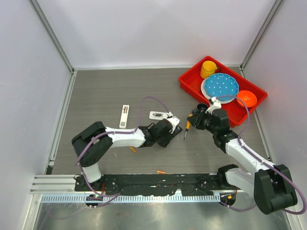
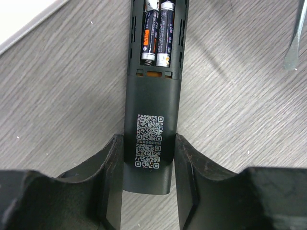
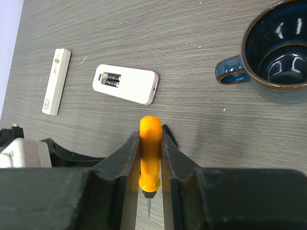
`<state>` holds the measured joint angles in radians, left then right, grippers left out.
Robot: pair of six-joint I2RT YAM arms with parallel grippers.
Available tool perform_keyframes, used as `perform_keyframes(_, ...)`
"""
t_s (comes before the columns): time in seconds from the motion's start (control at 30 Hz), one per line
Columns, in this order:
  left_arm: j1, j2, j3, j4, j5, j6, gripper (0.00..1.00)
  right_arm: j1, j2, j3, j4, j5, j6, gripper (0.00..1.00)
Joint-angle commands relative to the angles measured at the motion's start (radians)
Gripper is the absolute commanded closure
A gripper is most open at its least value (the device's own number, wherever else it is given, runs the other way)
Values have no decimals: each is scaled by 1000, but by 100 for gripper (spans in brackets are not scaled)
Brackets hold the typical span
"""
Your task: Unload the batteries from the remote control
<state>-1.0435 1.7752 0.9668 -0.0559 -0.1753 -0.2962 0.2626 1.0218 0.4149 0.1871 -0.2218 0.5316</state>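
The black remote (image 2: 152, 96) runs off the top edge of the left wrist view, and the far ends of its two batteries (image 2: 157, 33) go with it. From above one end of it can be picked out past the left claw (image 1: 173, 128). A metal tip (image 2: 291, 50) is cut by the right edge. In the right wrist view the mug (image 3: 271, 52) is cropped at top and right. The right claw (image 3: 150, 136) hides the sides of the screwdriver (image 3: 149, 163), whose tip is blurred. Two orange slivers (image 1: 133, 149) on the counter (image 1: 96, 96) are too small to identify.
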Motion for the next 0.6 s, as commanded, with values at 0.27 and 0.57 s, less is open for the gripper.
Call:
perform_keyframes(0.27, 114, 50, 33, -22, 131, 153, 78, 6, 133, 123, 104, 35, -4, 99)
perform_keyframes(0.57, 134, 50, 21, -9, 137, 154, 76, 32, 221, 163, 238, 124, -1, 99)
